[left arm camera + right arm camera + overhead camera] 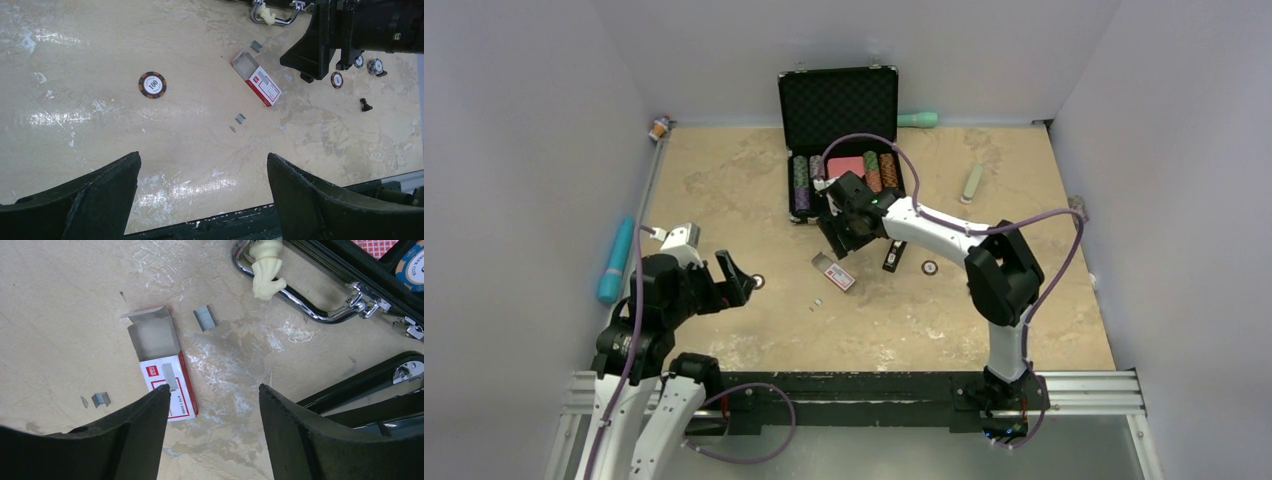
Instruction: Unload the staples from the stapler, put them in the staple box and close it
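Right of red-white box (836, 273) | stapler (893, 257) lies lengthwise near-to-far | staples (205, 319) loose

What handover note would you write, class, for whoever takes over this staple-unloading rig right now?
The left claw is open, empty, touching nothing.
The right claw is open, empty, by the staple box.
The stapler lies beside the right claw, apparently hinged open.
Done: two short strips of staples lie loose near the box.
Left: whether the stapler holds more is hidden; check it.
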Robot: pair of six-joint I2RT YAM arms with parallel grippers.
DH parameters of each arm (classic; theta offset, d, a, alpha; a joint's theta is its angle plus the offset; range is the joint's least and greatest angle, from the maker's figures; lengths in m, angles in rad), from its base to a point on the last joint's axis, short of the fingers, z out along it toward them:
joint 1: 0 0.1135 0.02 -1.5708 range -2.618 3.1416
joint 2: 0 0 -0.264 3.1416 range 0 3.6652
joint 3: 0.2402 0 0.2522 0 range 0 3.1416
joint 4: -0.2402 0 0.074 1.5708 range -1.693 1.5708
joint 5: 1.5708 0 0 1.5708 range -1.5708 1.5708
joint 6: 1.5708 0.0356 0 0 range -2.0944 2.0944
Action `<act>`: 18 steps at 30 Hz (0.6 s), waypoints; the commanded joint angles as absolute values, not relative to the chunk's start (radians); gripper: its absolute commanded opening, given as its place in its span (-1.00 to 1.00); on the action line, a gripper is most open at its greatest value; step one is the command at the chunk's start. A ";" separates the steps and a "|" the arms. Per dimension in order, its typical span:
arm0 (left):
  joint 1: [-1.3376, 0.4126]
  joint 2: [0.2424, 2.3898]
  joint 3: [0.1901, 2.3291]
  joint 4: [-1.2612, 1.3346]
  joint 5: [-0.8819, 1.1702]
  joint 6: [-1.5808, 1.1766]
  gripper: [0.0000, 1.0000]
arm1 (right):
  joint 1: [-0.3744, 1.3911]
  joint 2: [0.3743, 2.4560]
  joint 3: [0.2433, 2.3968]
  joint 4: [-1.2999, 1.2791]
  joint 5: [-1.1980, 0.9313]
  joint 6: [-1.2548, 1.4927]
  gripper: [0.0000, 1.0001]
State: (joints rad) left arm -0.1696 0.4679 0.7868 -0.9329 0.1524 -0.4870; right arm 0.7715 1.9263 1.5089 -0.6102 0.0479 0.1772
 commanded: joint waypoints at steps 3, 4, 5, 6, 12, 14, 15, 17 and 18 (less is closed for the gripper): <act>-0.165 0.439 0.793 -0.918 0.113 -0.489 0.98 | 0.778 1.943 1.513 -0.540 0.144 0.089 0.39; -0.165 0.440 0.792 -0.917 0.115 -0.488 0.96 | 0.779 1.952 1.515 -0.533 0.142 0.084 0.60; -0.164 0.441 0.792 -0.916 0.119 -0.487 0.94 | 0.778 1.961 1.518 -0.528 0.140 0.079 0.76; -0.165 0.441 0.790 -0.913 0.122 -0.486 0.93 | 0.780 1.970 1.525 -0.526 0.143 0.077 0.78; -0.164 0.440 0.789 -0.913 0.115 -0.489 0.93 | 0.780 2.044 1.586 -0.531 0.167 0.072 0.53; -0.164 0.443 0.788 -0.910 0.119 -0.489 0.93 | 0.779 2.069 1.605 -0.529 0.167 0.071 0.47; -0.165 0.445 0.788 -0.909 0.122 -0.487 0.93 | 0.779 2.077 1.617 -0.532 0.161 0.069 0.45; -0.164 0.453 0.787 -0.908 0.123 -0.488 0.93 | 0.780 2.105 1.639 -0.539 0.148 0.069 0.40; -0.164 0.457 0.787 -0.907 0.124 -0.488 0.92 | 0.779 2.114 1.648 -0.543 0.142 0.068 0.37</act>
State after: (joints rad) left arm -0.1696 0.4454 0.7868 -0.9337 0.1261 -0.4873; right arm 0.7795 2.1067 1.5723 -0.5552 0.1402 0.0853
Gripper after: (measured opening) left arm 0.968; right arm 0.707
